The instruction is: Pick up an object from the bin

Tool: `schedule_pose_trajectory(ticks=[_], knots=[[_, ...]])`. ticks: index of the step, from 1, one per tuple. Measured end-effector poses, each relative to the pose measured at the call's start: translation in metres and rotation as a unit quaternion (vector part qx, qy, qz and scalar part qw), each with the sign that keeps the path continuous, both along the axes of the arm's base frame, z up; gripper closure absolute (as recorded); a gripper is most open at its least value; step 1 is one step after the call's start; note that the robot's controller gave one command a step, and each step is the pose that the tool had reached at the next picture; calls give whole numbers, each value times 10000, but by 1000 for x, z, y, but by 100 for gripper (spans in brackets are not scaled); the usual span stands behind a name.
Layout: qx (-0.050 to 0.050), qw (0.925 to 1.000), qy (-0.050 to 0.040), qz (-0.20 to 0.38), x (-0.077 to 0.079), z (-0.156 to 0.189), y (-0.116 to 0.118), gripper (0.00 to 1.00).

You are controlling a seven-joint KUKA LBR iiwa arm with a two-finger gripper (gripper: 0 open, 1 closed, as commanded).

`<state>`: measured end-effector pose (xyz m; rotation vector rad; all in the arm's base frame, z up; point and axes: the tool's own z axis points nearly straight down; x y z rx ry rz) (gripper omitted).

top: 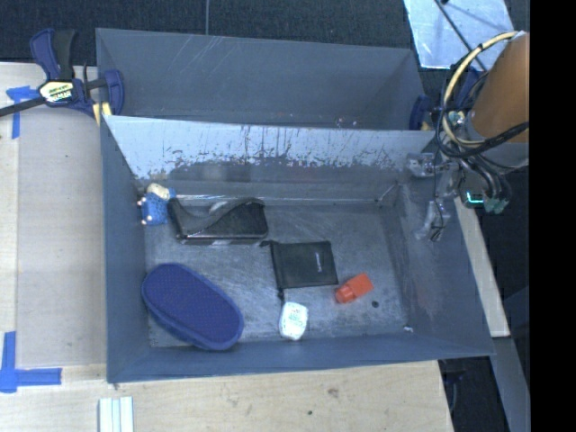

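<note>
My gripper (437,212) hangs at the bin's right side, above the sloping right wall and well clear of the floor, with nothing seen in it. Nearest to it lies a small orange block (353,288) on the floor right of centre. A flat black square wallet (304,265) lies just left of the orange block. In front of the wallet sits a small white lump (293,319).
A blue oval case (192,306) fills the front left corner. A long black glossy object (220,220) lies along the back wall, with a small blue and yellow figure (154,205) at its left end. The arm's orange cover and cables sit at the right rim.
</note>
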<state>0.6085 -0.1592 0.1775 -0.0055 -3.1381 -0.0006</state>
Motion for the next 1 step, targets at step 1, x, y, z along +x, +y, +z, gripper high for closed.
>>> schedule_pose_trajectory(ticks=[1], knots=[[11,9986,-8,537,-35,-44,51,0]])
